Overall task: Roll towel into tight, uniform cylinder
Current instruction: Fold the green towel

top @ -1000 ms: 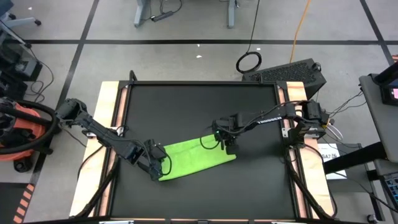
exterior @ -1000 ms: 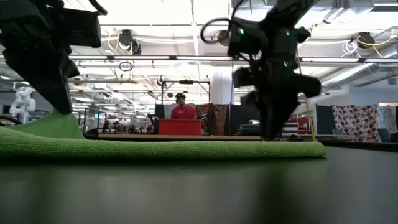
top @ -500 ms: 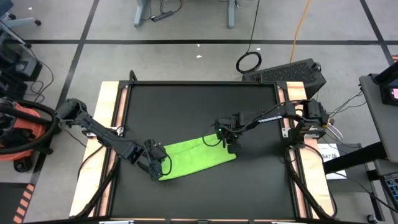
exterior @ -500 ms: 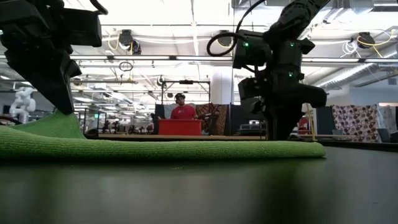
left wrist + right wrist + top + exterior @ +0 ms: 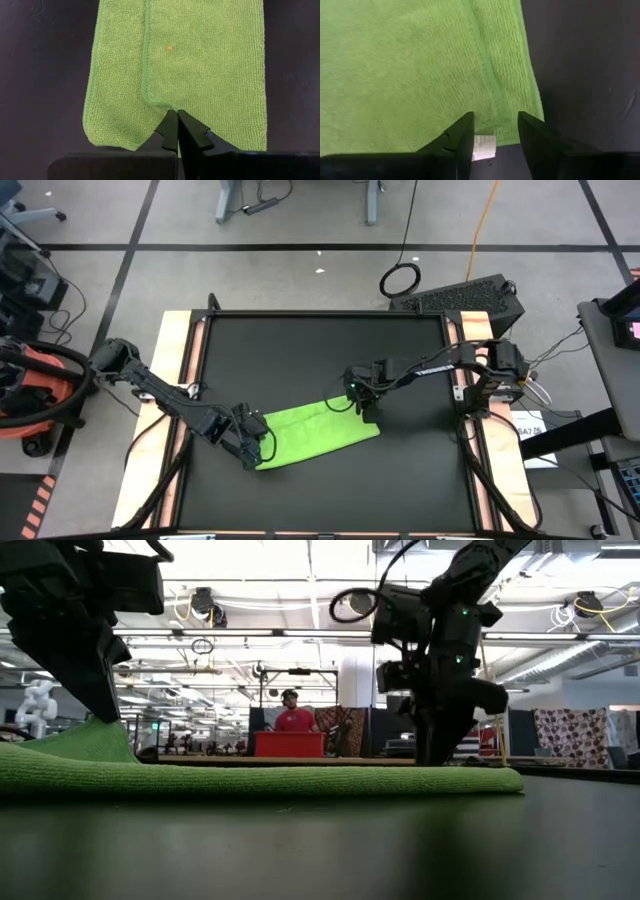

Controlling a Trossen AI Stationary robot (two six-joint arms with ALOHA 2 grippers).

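The lime-green towel [image 5: 315, 432] lies folded into a long strip, slanting across the black mat [image 5: 320, 350]. My left gripper [image 5: 252, 448] is shut on its left end, which stands raised in the low view [image 5: 95, 740]. My right gripper [image 5: 366, 410] is open over the towel's right end. In the right wrist view its fingers [image 5: 492, 131] straddle the hemmed corner by a white label [image 5: 483, 145]. The rest of the towel [image 5: 260, 780] lies flat on the mat. My left gripper pinches the hemmed edge of the towel's upper layer [image 5: 165, 106] between its two fingers, at the strip's left end. The fingers slant down from the table's left. That end is lifted a little while the lower layer [image 5: 117, 120] stays on the mat. My right gripper stands low over the towel's right end [image 5: 435, 755]; whether its fingertips touch the cloth, I cannot tell.
Wooden table borders [image 5: 180, 380] flank the mat on both sides. Bare mat lies beyond the towel toward the far edge and along the near edge. A person in red [image 5: 292, 718] and a red box [image 5: 288, 744] show in the room behind the table.
My right gripper has shifted slightly back and forth over the towel's right end and tipped a little. The towel and my left gripper have stayed as they were.
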